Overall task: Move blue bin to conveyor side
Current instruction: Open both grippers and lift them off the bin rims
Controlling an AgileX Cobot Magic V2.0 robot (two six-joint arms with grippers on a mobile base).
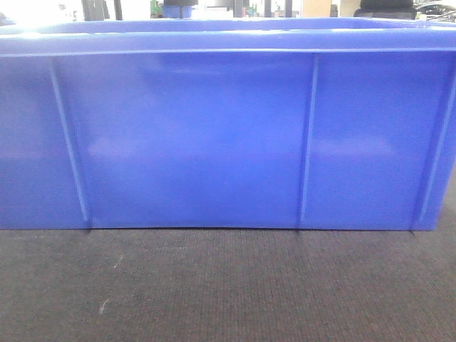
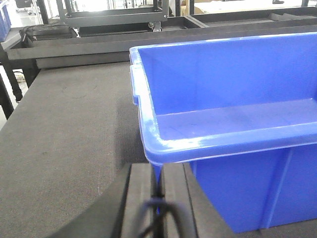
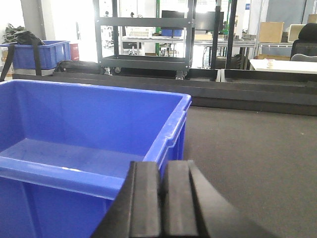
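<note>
The blue bin (image 1: 199,142) stands upright and empty on the dark woven conveyor (image 1: 228,285), and its ribbed near wall fills the front view. In the left wrist view my left gripper (image 2: 157,166) sits at the bin's (image 2: 233,124) near left corner, just below the rim. Its jaws are shut, with a thin slit of blue showing between them. In the right wrist view my right gripper (image 3: 162,163) is shut at the bin's (image 3: 74,148) near right corner, level with the rim. Belt shows beside the bin in both wrist views (image 2: 64,129) (image 3: 247,158). Neither gripper shows in the front view.
A black frame rail (image 2: 74,49) borders the belt's far edge. Beyond it stand a metal rack on casters (image 3: 143,39), a second blue crate (image 3: 37,53), and a white table (image 3: 282,64). A black bag (image 2: 47,32) lies at the far left.
</note>
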